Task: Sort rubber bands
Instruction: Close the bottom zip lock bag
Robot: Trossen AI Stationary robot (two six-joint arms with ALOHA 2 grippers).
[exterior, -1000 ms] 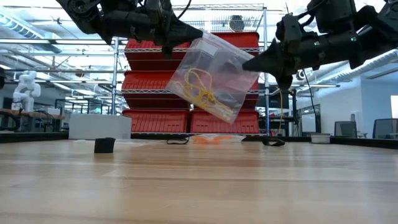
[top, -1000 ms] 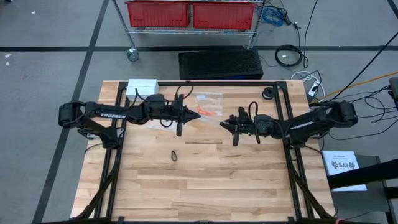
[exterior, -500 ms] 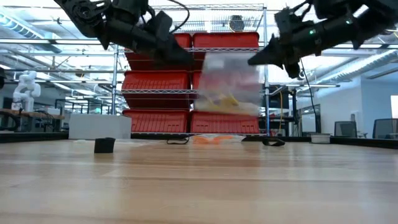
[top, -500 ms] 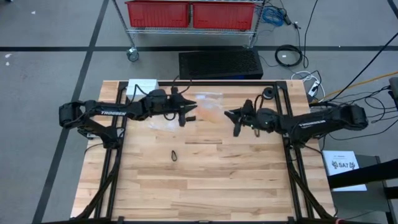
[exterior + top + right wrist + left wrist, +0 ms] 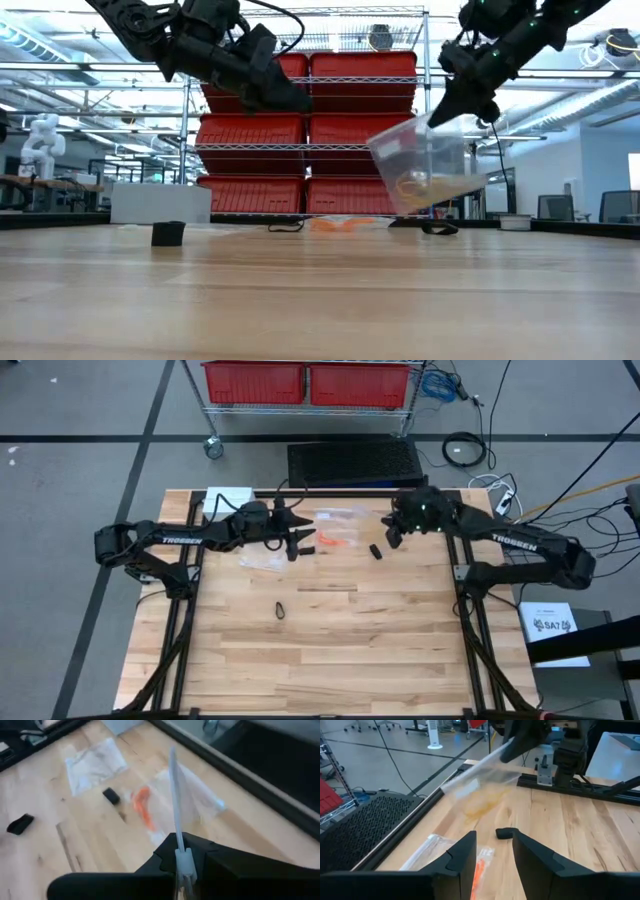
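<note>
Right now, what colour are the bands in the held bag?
Yellow bands; low view shows them best.

Light: I see even, bright overhead room lighting.
Shadows: soft, faint on the counter (image 5: 330,650).
Blur: the clear bag (image 5: 425,165) smears in my wrist views.

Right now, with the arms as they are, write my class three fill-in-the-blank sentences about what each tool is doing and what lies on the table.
1. The right tool is shut on a clear ___ that holds yellow rubber bands.
2. The left tool is ___ and holds nothing.
3. The bagged rubber bands lying on the table near the left tool are ___ in colour.

Missing words: bag; open; orange.
</note>
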